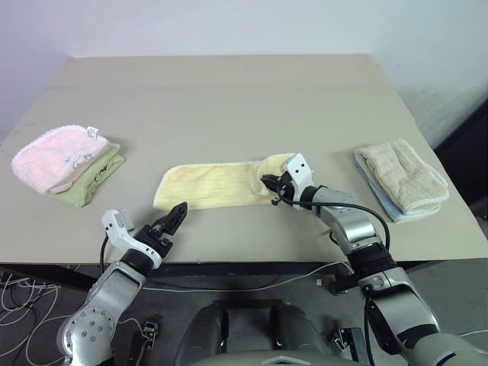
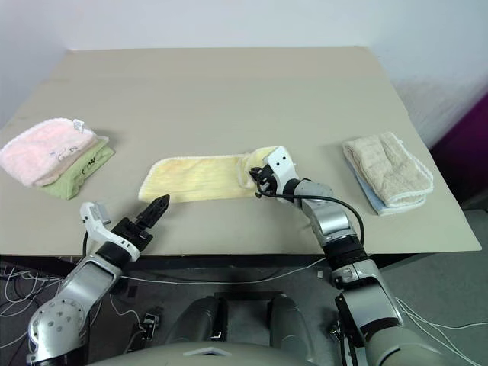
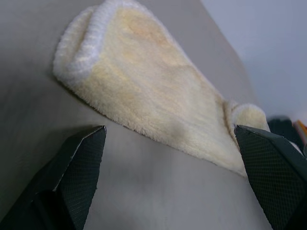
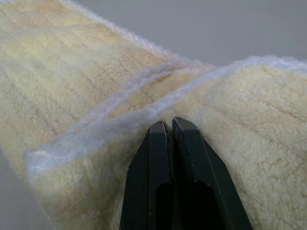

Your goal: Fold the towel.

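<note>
Three towel groups lie on the tan table. Centre of the frame: the pale yellow towel, folded into a long strip, its right end turned up and doubled over. Left edge: a fluffy pink towel stacked on a green cloth. Right edge: a beige folded towel on a pale blue cloth. Both piles sit well apart from the yellow strip, with bare tabletop between. The right gripper is at the strip's raised right end, fingers pressed together against the pile; whether cloth is pinched between them cannot be told. The left gripper hovers at lower left, just short of the strip's left end, jaws spread wide and empty. Cables hang below the table's front edge.
</note>
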Robot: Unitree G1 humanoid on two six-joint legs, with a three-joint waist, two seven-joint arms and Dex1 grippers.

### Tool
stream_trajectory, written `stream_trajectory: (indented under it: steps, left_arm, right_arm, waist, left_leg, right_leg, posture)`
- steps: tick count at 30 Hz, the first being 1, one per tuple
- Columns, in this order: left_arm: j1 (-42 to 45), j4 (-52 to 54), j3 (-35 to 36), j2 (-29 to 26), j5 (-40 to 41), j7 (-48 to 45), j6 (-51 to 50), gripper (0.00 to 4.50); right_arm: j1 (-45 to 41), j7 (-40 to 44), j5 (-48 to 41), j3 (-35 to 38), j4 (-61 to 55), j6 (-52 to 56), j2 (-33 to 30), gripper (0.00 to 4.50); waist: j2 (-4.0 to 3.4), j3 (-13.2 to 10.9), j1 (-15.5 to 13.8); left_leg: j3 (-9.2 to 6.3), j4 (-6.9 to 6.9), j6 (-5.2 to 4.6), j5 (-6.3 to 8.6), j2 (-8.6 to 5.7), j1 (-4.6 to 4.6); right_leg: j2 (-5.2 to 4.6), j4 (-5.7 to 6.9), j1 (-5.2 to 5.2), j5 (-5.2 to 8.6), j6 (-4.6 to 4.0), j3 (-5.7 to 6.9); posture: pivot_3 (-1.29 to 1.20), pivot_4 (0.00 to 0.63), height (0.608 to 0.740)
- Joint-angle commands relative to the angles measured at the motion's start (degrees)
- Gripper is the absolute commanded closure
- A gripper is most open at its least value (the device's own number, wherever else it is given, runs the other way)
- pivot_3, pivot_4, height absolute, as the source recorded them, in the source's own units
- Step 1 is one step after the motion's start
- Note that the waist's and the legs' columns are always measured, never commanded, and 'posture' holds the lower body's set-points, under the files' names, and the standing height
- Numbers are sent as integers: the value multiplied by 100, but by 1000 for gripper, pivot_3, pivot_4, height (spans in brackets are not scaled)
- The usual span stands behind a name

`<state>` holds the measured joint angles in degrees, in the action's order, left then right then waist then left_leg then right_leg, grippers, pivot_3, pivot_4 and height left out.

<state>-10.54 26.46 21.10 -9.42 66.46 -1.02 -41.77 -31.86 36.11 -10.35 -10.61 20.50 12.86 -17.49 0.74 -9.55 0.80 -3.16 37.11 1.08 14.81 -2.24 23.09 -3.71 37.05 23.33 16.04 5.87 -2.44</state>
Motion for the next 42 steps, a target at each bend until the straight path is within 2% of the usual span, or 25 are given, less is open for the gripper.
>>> stream_trajectory:
  steps: [1, 9, 14, 18, 28, 31, 42]
  left_arm:
    - [-172, 88, 60, 135, 388, 463, -37, 0]
    - [101, -408, 296, 249, 1444, 1274, 151, 0]
    - [451, -893, 321, 179, 1501, 1551, 262, 0]
    - [609, -1094, 435, 262, 1557, 1714, 470, 0]
    - [1094, -1421, 612, 140, 1484, 1756, 860, 0]
    - [1215, -1486, 592, 124, 1479, 1741, 888, 620]
    - [1491, -1569, 543, 87, 1470, 1531, 911, 4379]
  right_arm:
    - [21, 154, -272, 324, -474, -67, 71, 4270]
    - [-115, 213, -445, 776, -1325, -28, -135, 4270]
    - [-81, 174, -508, 943, -1652, 114, -217, 4270]
    - [28, 147, -455, 933, -1804, 157, -244, 4270]
    - [157, 71, -467, 915, -2031, 235, -245, 4270]
    - [205, 43, -467, 923, -2127, 268, -249, 4321]
    - [381, -89, -483, 1036, -2369, 336, -298, 4321]
  waist:
    - [0, 0, -1]
    - [-4, 0, -14]
    - [-18, 8, -40]
    - [-24, 11, -39]
    - [-29, 12, -19]
    - [-29, 12, -15]
    - [-24, 6, -21]
  left_leg:
    - [0, 0, 0, 0, 0, 0]
    - [-1, 1, 0, 0, -1, 1]
    - [-2, 1, 1, -1, -4, -14]
    - [-3, -11, 1, 0, -3, -69]
    - [-7, -12, 1, 0, -1, -71]
    - [-7, -11, 1, 0, -1, -71]
    - [-6, -17, 1, 0, -1, -56]
  right_leg:
    - [0, 0, 0, 0, 0, -1]
    - [-2, -1, -1, 0, 0, 0]
    - [-2, 0, -18, 0, 0, 1]
    - [-1, -12, -74, 2, -4, 6]
    - [3, -11, -75, 3, -4, 7]
    - [3, -12, -75, 3, -4, 8]
    - [2, -19, -61, 3, -4, 6]
  posture:
    - [0, 150, 740]
    - [0, 150, 740]
    - [0, 150, 740]
    - [0, 150, 740]
    - [0, 150, 740]
    - [0, 150, 740]
    - [0, 150, 740]
